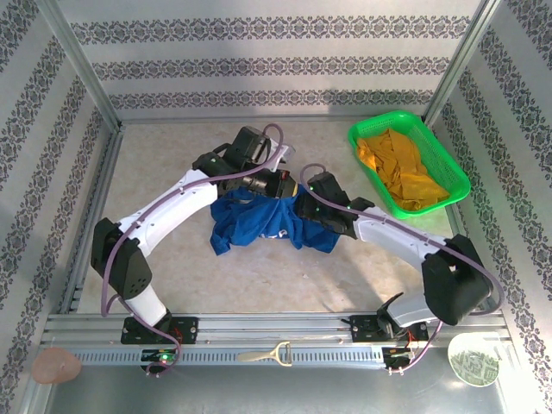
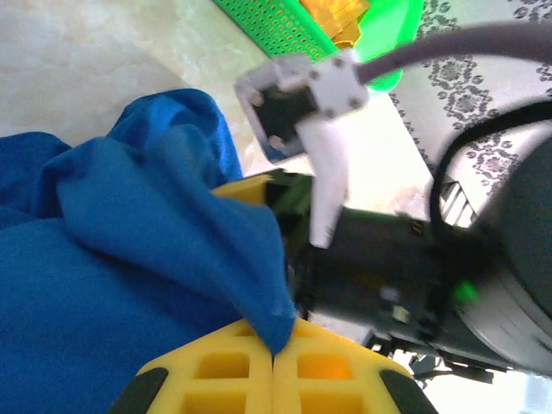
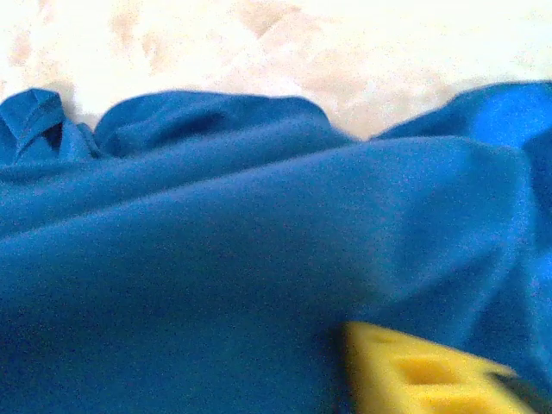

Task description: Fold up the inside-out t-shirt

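T-shirt [image 1: 259,226] lies crumpled on the worktop [image 1: 172,172], bunched between both sets of fingers. Left fingers [image 2: 216,366] are pressed together, pinching a blue fold at their tips. Right fingers [image 3: 414,371] sit against the cloth; whether they grip it cannot be told.

Left arm [image 1: 172,211], right arm [image 1: 392,237]: white links, blk joints, purple cables; yellow fingers [image 2: 216,371].
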Action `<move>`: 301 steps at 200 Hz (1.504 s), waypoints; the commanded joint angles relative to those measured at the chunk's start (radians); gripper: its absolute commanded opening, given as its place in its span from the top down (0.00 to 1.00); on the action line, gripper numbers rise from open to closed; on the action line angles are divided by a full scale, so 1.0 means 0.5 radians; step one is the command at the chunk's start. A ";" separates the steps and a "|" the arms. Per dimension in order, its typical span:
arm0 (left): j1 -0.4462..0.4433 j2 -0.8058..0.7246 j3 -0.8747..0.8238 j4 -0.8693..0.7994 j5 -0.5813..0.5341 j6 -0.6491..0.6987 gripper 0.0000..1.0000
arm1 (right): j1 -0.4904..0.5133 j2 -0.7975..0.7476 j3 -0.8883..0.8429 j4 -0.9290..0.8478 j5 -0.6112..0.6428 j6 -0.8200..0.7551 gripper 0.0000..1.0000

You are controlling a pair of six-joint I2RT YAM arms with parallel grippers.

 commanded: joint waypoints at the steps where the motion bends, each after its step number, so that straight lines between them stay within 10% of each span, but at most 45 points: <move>1: 0.148 -0.117 -0.037 0.014 0.059 -0.063 1.00 | -0.097 -0.073 0.064 0.133 -0.278 -0.185 1.00; 63: 0.556 0.152 -0.032 0.118 -0.004 -0.015 1.00 | -0.252 -0.613 -0.251 0.381 -1.335 -0.265 1.00; 77: 0.581 0.288 0.062 0.094 -0.041 0.034 0.82 | -0.259 -0.649 -0.279 0.477 -1.435 -0.196 1.00; 114: 0.595 0.331 0.146 0.067 -0.020 0.076 0.59 | -0.287 -0.576 -0.287 0.585 -1.410 -0.133 1.00; 193: 0.386 -0.416 -0.768 0.542 -0.018 -0.335 0.37 | -0.314 -0.481 -0.278 0.642 -1.429 -0.077 1.00; 243: 0.286 -0.217 -0.700 0.563 -0.299 -0.039 0.31 | -0.314 -0.471 -0.275 0.616 -1.443 -0.075 1.00; 301: 0.286 0.035 -0.569 0.641 -0.141 0.223 0.28 | -0.311 -0.467 -0.258 0.620 -1.412 -0.073 1.00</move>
